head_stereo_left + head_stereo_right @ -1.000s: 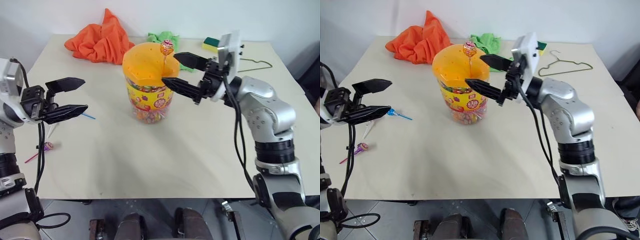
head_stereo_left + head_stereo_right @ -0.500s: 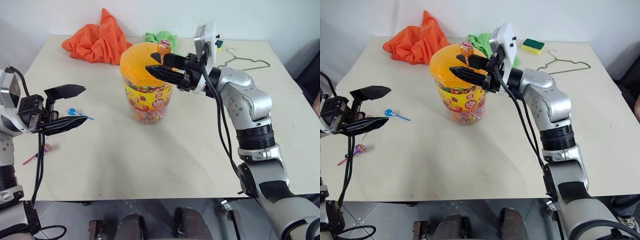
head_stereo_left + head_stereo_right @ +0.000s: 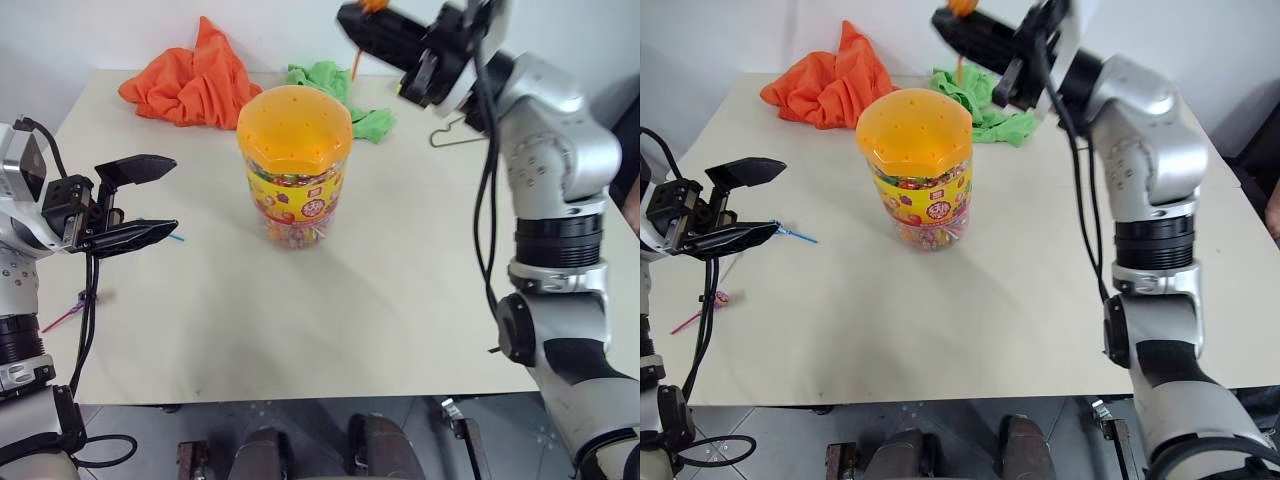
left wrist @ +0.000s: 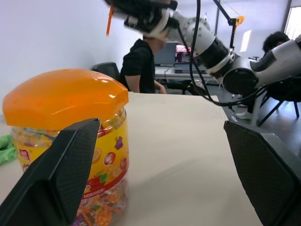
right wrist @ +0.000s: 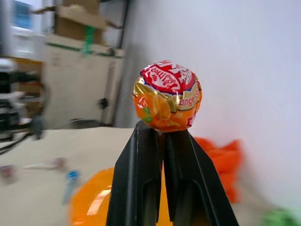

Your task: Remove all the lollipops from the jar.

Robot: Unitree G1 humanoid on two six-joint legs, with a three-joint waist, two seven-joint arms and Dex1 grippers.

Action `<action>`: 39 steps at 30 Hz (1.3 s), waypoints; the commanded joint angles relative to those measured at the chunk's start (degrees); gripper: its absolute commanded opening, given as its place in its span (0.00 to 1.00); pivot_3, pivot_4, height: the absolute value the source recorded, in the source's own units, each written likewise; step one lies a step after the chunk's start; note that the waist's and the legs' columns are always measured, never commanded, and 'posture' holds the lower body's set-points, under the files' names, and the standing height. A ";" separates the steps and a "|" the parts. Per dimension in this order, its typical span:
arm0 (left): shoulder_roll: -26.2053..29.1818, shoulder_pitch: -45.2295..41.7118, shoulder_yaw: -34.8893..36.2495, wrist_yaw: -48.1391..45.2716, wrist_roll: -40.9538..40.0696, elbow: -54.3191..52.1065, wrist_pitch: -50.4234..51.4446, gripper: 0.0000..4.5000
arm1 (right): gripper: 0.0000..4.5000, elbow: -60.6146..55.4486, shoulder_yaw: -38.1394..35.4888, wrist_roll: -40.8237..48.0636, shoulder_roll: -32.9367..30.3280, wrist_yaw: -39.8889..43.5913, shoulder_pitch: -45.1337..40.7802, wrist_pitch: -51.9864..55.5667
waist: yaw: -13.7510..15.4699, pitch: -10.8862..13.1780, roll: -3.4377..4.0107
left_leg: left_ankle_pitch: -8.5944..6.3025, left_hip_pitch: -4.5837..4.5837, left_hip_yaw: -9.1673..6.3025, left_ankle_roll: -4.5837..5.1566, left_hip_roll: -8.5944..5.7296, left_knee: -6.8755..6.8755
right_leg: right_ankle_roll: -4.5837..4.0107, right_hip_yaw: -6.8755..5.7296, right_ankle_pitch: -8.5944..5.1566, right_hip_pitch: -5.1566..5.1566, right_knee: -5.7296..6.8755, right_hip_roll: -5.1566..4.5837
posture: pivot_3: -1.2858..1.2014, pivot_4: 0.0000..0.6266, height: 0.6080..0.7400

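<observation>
The jar, a clear cylinder with a yellow label and a holed orange domed lid, stands mid-table. High above and behind it my right gripper is shut on an orange-yellow lollipop, gripped just under its head. Its stick hangs down, free of the lid. To the left of the jar and apart from it, my left gripper is open and holds nothing. A blue lollipop lies on the table just behind its lower finger. A purple-pink lollipop rests near the left table edge.
An orange cloth and a green cloth lie at the back of the table. A wire hanger lies behind the right arm. In the left wrist view a person sits at a desk beyond the table.
My right gripper closed on the orange-yellow lollipop standing in the lid and lifted it up and clear of the jar. The left gripper stayed in place, open.
</observation>
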 commanded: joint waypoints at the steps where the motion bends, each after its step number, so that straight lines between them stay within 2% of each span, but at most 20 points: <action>1: 1.11 -1.25 0.38 -1.53 -0.92 -0.03 -0.51 1.00 | 0.00 -3.51 -3.02 -1.35 -5.24 -3.54 -1.50 3.69 | 0.03 0.00 0.00 | 0.00 0.00 0.00 0.00 0.00 0.00 | 0.00 0.01 0.00 0.00 0.00 0.00 | 0.52 0.24 1.00; 3: 1.77 -0.77 0.57 -1.85 -1.33 -0.34 0.18 1.00 | 0.00 -6.08 -3.35 -1.40 -9.91 -3.96 0.45 8.85 | -0.01 0.00 0.00 | 0.00 0.00 0.02 0.00 0.00 -0.01 | 0.00 0.01 0.00 0.00 0.00 -0.01 | 0.52 0.24 1.00; 6: 3.61 0.94 1.58 -2.66 -2.10 -1.25 1.63 1.00 | 0.00 -12.48 -3.66 -0.28 -22.13 -2.03 8.03 22.54 | 0.54 0.00 0.00 | 0.00 0.00 -0.06 0.00 0.02 -0.07 | 0.00 0.00 0.00 0.00 0.01 -0.01 | 0.52 0.24 1.00; 7: 4.12 1.93 1.96 -2.76 -2.52 -1.84 2.12 1.00 | 0.00 -14.15 -3.53 -0.37 -26.18 -1.24 12.01 25.91 | 0.88 0.00 0.00 | -0.02 -0.02 -0.06 0.03 0.01 -0.08 | 0.00 0.01 0.00 0.02 -0.01 -0.01 | 0.52 0.24 1.00; 10: 5.36 5.17 3.01 -2.41 -3.53 -3.97 3.61 1.00 | 0.00 -17.31 -5.61 -1.40 -32.96 -2.05 24.79 31.52 | 1.53 0.00 0.00 | -0.10 0.00 0.16 0.16 -0.05 -0.09 | 0.00 0.02 0.00 0.00 -0.10 -0.11 | 0.52 0.24 1.00; 13: 5.40 7.05 3.35 -1.93 -4.35 -5.28 4.08 1.00 | 0.00 -19.53 -8.71 -1.70 -33.72 -3.55 36.06 32.31 | 1.77 0.00 0.00 | -0.10 0.00 0.35 0.15 -0.05 -0.08 | 0.00 0.02 0.00 0.02 -0.32 -0.14 | 0.52 0.24 1.00; 16: 4.96 8.25 2.74 -1.83 -4.48 -5.89 3.92 1.00 | 0.00 -18.32 -8.79 -2.57 -32.56 -6.08 42.03 33.79 | 1.81 0.00 0.02 | -0.09 -0.03 0.55 0.14 -0.04 -0.03 | 0.00 0.07 0.00 0.03 -0.57 -0.14 | 0.52 0.24 1.00; 19: 4.54 9.41 2.35 -1.48 -4.58 -6.94 3.93 1.00 | 0.00 -13.50 -6.74 -4.76 -31.01 -9.04 43.50 34.18 | 1.75 0.00 0.02 | -0.09 0.00 0.66 0.13 -0.02 0.03 | 0.00 0.15 0.00 0.04 -0.60 -0.14 | 0.52 0.24 1.00; 26: 4.06 11.40 2.72 0.02 -5.26 -9.04 4.93 1.00 | 0.00 -2.52 -4.73 -8.33 -26.03 -11.94 40.96 30.11 | 1.77 0.00 0.03 | -0.09 0.02 0.67 0.13 -0.02 0.01 | 0.00 0.14 0.00 0.06 -0.64 -0.12 | 0.52 0.24 1.00; 29: 3.38 12.28 2.31 0.38 -5.52 -10.21 5.17 1.00 | 0.18 -0.03 -4.30 -9.07 -25.05 -11.47 41.11 28.35 | 1.82 -0.01 0.04 | -0.09 0.02 0.65 0.13 -0.01 0.01 | 0.00 0.13 0.00 0.07 -0.68 -0.12 | 0.52 0.24 1.00; 34: 1.73 13.59 1.82 1.64 -6.61 -12.67 6.51 1.00 | 0.55 -1.05 -6.07 -8.17 -24.45 -11.04 42.69 27.65 | 1.79 -0.01 0.04 | -0.09 0.01 0.64 0.13 -0.01 0.01 | 0.01 0.13 0.00 0.08 -0.69 -0.12 | 0.52 0.24 1.00; 38: 2.11 15.72 2.05 2.34 -6.94 -14.34 7.95 1.00 | 0.87 -8.85 -11.88 -4.30 -25.87 -7.96 47.89 27.64 | 1.93 -0.03 0.07 | -0.09 0.02 0.62 0.13 0.00 -0.01 | 0.01 0.12 0.00 0.09 -0.68 -0.12 | 0.52 0.24 1.00; 39: 2.19 16.00 2.08 2.40 -7.01 -14.48 8.23 1.00 | 0.92 -11.21 -13.22 -3.12 -26.07 -7.18 48.82 28.18 | 1.96 -0.03 0.08 | -0.09 0.00 0.62 0.13 -0.01 -0.02 | 0.00 0.11 0.00 0.08 -0.71 -0.12 | 0.52 0.24 1.00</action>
